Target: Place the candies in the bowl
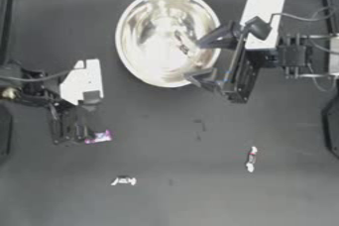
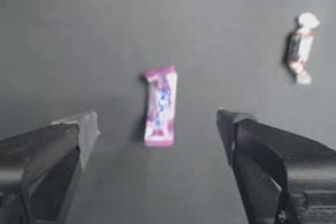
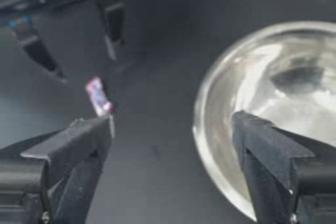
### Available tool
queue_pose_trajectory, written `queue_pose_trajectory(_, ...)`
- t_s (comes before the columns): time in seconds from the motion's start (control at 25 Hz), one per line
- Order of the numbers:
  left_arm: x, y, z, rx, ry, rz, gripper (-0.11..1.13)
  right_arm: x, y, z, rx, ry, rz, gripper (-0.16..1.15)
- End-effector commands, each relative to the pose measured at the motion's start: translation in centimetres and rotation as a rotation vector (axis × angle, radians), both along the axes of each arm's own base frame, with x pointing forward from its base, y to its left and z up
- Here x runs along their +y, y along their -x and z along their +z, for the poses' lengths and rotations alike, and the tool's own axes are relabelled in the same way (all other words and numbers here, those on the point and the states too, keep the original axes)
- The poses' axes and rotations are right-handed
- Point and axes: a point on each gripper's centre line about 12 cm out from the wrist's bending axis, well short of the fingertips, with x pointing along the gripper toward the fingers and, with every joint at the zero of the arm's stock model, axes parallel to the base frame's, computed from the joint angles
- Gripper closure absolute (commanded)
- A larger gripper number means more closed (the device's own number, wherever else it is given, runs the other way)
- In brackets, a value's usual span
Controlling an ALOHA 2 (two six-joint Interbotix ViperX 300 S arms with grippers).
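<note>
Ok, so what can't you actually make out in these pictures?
- Inside the bowl, top view: glare hides the contents. A reddish streak could be a candy or only a reflection.
- Bowl's right rim, top view: partly covered by the open right gripper.
- Whitish candies, top view: the wrapper marks are too small to read.
- Bowl, right wrist view: its far side is cut off by the picture's edge.

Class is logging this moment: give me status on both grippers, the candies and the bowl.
Left gripper open over pink candy. Right gripper open at bowl rim, empty. One candy in bowl, two whitish on table. Nothing in the way.
</note>
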Motion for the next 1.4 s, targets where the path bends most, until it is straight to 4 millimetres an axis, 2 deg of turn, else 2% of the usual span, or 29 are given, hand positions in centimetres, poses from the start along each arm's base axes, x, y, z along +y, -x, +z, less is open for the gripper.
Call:
queue_pose_trajectory(0.04,-0.4,-0.6,0.4,0.012,-0.035,-0.005,0.00,0.6,0.4,1.6,-0.047,0.001,0.015,-0.01)
queue_pose_trajectory(0.28,-1.7,-1.1,0.5,0.026,-0.077,-0.022,0.00,0.9,0.5,1.7,-0.048,-0.003,0.019,-0.01)
queue_pose_trajectory(0.48,-2.5,-1.4,-0.6,0.059,-0.074,-0.047,0.00,0.9,0.5,1.8,-0.052,-0.002,0.021,-0.01)
queue_pose_trajectory(0.88,-2.6,-2.6,-2.1,0.072,-0.085,-0.065,0.00,1.3,0.7,2.1,-0.063,-0.004,0.030,-0.01)
queue_pose_trajectory(1.4,-2.7,-3.0,-4.4,0.121,-0.084,-0.072,0.00,1.3,0.7,2.2,-0.067,-0.004,0.033,-0.01)
